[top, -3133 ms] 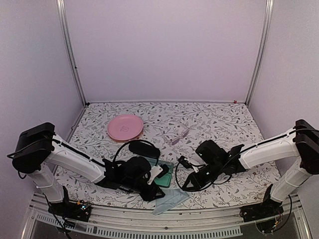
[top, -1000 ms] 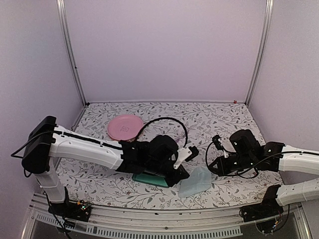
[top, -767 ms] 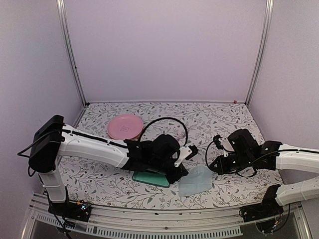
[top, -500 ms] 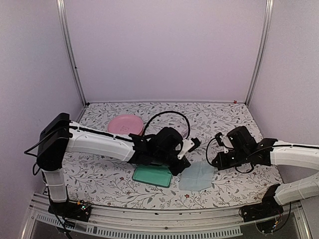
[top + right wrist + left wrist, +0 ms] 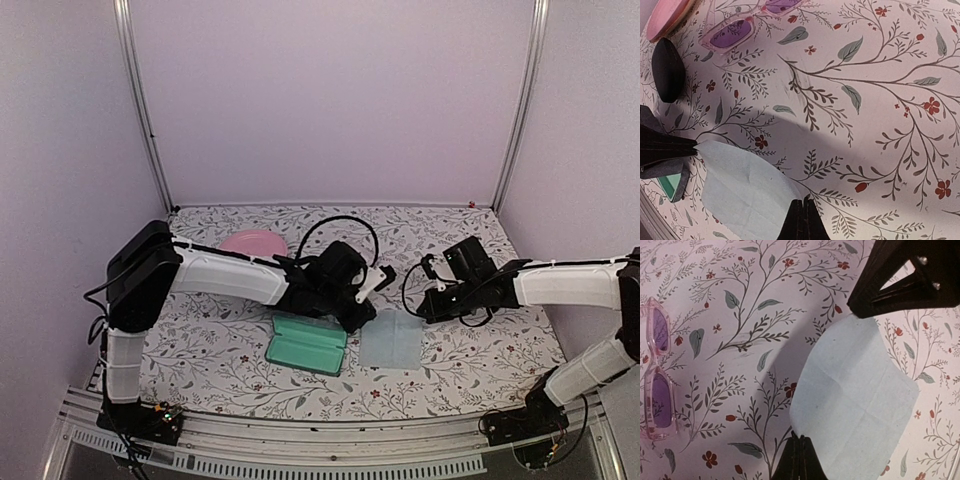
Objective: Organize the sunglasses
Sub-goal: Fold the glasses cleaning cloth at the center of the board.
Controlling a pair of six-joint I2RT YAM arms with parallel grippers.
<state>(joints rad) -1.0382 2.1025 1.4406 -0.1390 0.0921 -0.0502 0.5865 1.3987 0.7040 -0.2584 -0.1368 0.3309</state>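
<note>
A pair of sunglasses (image 5: 657, 371) with a pale pink frame and purple lenses lies on the flowered table, left of my left gripper (image 5: 800, 439). The same sunglasses (image 5: 742, 25) show at the top of the right wrist view. In the top view I cannot make them out behind the left arm. A light blue cloth (image 5: 392, 346) lies spread flat between both grippers. The left gripper (image 5: 362, 320) is shut on one far corner of the cloth (image 5: 855, 390). My right gripper (image 5: 803, 201) is shut on the other corner of the cloth (image 5: 742, 192); it (image 5: 420, 314) hovers low.
An open green case (image 5: 307, 346) lies left of the cloth near the front. A black oval case (image 5: 667, 70) and a pink plate (image 5: 245, 241) sit farther back on the left. Pale lavender walls and metal posts enclose the table.
Both arms have carried the cloth away from the front edge toward the middle and stretched it out flat. The left arm has swung off the green case, which now shows whole.
</note>
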